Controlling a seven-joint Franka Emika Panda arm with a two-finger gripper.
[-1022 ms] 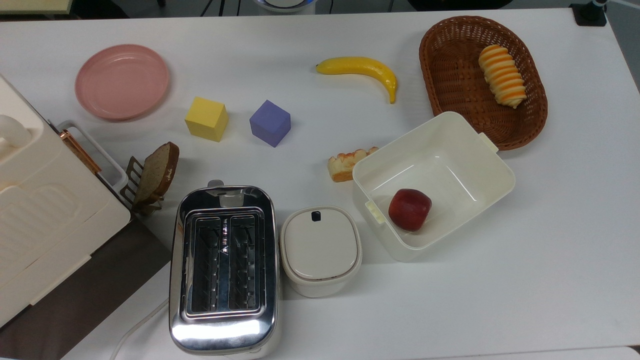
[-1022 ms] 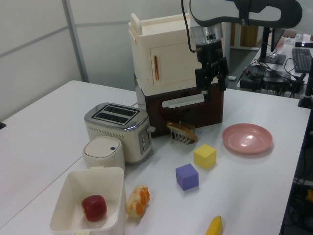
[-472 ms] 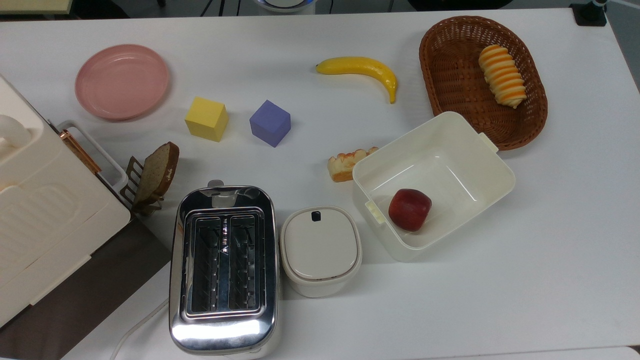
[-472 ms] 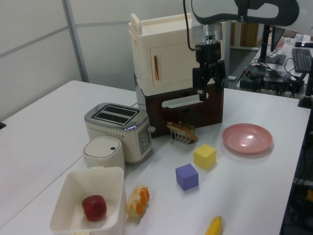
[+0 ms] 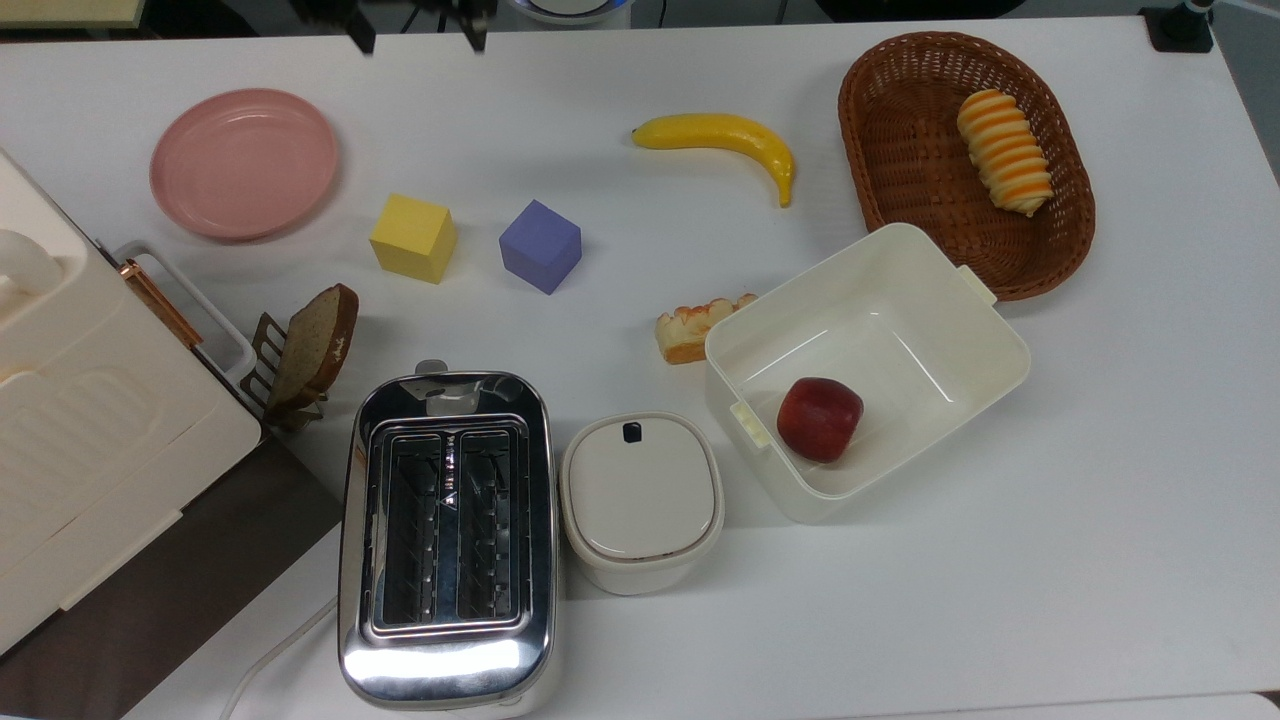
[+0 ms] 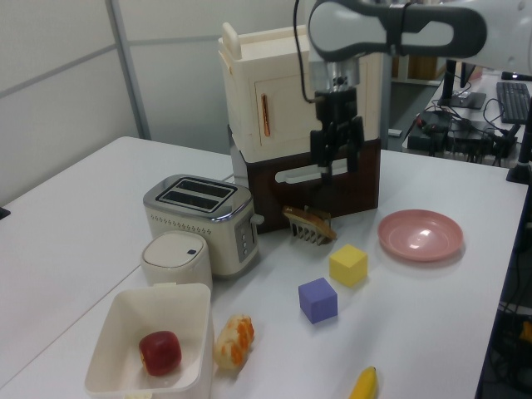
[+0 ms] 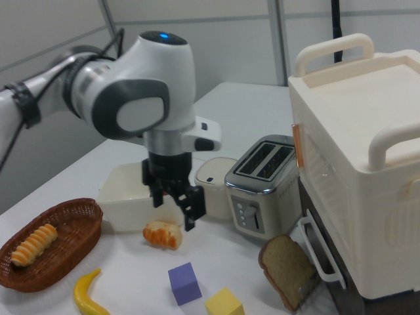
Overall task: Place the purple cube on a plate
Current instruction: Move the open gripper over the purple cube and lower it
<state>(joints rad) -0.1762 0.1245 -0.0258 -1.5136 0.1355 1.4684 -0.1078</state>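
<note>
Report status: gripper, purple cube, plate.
Gripper empty, jaws open, high above table. Purple cube on table beside yellow cube. Plate bare. Yellow cube sits between the two.

Below the claw [image 6: 336,160], whose dark fingers look like matt plastic or metal, the purple cube [image 5: 540,246] and the yellow cube [image 5: 412,237] beside it have dull, smooth faces. The pink plate [image 5: 244,163] off to one side has a soft satin sheen. The toaster [image 5: 446,535] beyond the cubes is polished metal, mirror-bright. Next to it the lidded pot [image 5: 641,498] and the open box [image 5: 866,365] look like smooth cream plastic. The basket [image 5: 895,130] farthest from the claw is rough brown wicker. The table [image 5: 1100,500] is plain white, smooth and faintly glossy.
</note>
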